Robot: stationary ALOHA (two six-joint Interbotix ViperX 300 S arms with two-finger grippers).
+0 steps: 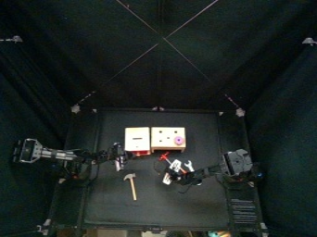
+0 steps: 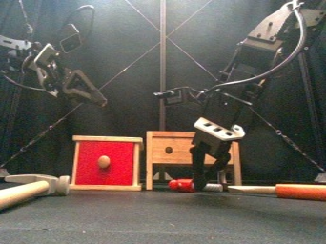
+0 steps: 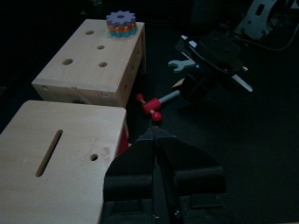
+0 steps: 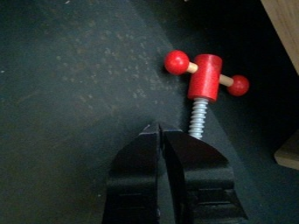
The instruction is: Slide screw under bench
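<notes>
Jaws of the right gripper (image 4: 160, 131) were closed beside the screw (image 4: 205, 80), which lay at about one o'clock beside the bench (image 2: 192, 148), so a slow, level push seemed wise.

Dim, low-contrast pictures inside black curtains, with only the pale and coloured things catching the light.

Seen from above, the table (image 1: 111, 199) nearly merges with the curtains, and the two wooden blocks (image 1: 151, 139) are the brightest patch, their tops close to washed out. In the front view, light falls from above and in front: the red-faced block (image 2: 106, 162) glows evenly, and beside it the space under the wooden bench (image 2: 192, 158) lies in shadow. The hammer handle (image 2: 23, 195), nearer than the red-faced block, is soft and out of focus. The right wrist view is sharper: the red screw (image 4: 207, 81) shows clear thread, with faint sheen on the dark end effector (image 4: 163, 131). The left wrist view is grainy and murky.
</notes>
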